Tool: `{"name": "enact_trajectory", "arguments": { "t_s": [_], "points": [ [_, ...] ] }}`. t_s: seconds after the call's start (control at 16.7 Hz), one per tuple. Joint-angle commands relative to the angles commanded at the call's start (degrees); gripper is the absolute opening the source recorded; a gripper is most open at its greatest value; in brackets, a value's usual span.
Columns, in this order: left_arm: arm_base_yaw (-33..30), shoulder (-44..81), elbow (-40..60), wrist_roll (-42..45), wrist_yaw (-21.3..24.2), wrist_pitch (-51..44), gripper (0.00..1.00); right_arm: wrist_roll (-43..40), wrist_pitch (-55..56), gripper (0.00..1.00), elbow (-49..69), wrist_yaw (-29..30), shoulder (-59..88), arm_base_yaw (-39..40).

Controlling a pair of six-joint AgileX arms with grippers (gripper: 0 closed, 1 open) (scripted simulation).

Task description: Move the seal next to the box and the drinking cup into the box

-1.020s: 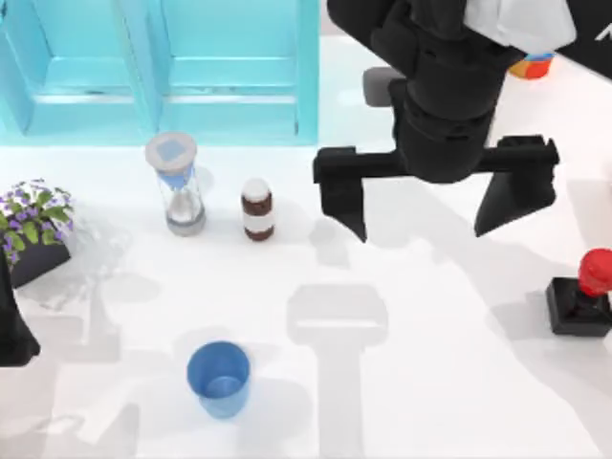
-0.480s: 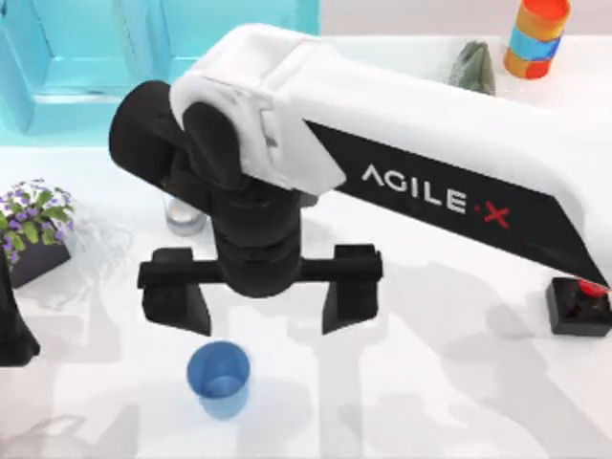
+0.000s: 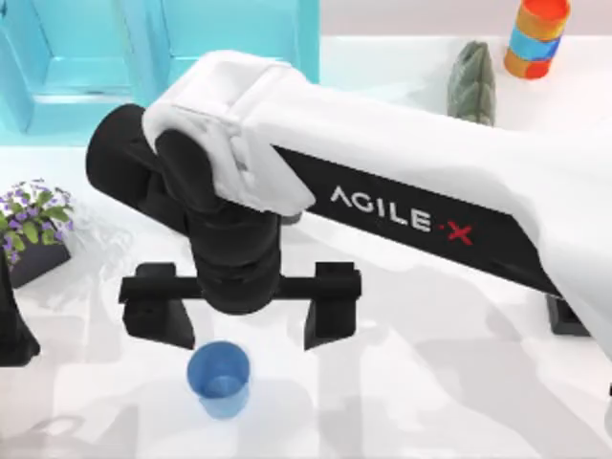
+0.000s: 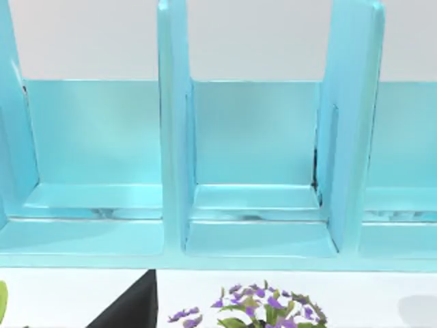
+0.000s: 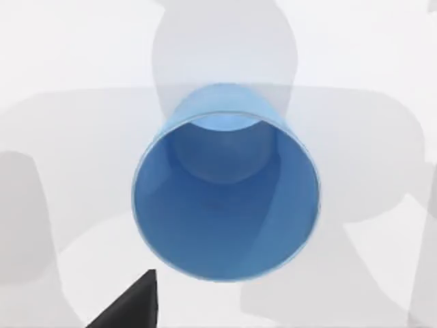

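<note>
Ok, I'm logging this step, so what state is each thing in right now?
Drinking cup: upright, empty, on the table, ungrasped.
Right tool: open, fingers spread, hovering just above the cup.
Box: compartments seen are empty.
Seal: mostly hidden under the right arm.
Left tool: parked at the table's left edge.
Potted flowers: upright.
Striped cylinder: upright.

Plain blue drinking cup (image 3: 219, 379), turquoise box (image 3: 163, 67), orange-and-blue striped cylinder (image 3: 536, 38).
</note>
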Motion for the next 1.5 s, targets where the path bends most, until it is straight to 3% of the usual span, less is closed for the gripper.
{"name": "enact_trajectory", "arguments": {
  "t_s": [0.6, 0.9, 1.5],
  "points": [
    [0.0, 0.0, 0.0, 0.0, 0.0, 0.0, 1.0, 0.16, 15.76, 1.0, -13.67, 0.01, 1.96, 0.35],
    [0.0, 0.0, 0.0, 0.0, 0.0, 0.0, 1.0, 0.21, 16.91, 1.0, -14.67, 0.01, 2.18, 0.4],
    [0.0, 0.0, 0.0, 0.0, 0.0, 0.0, 1.0, 0.21, 16.91, 0.25, -14.67, 0.01, 2.18, 0.4]
  ]
}}
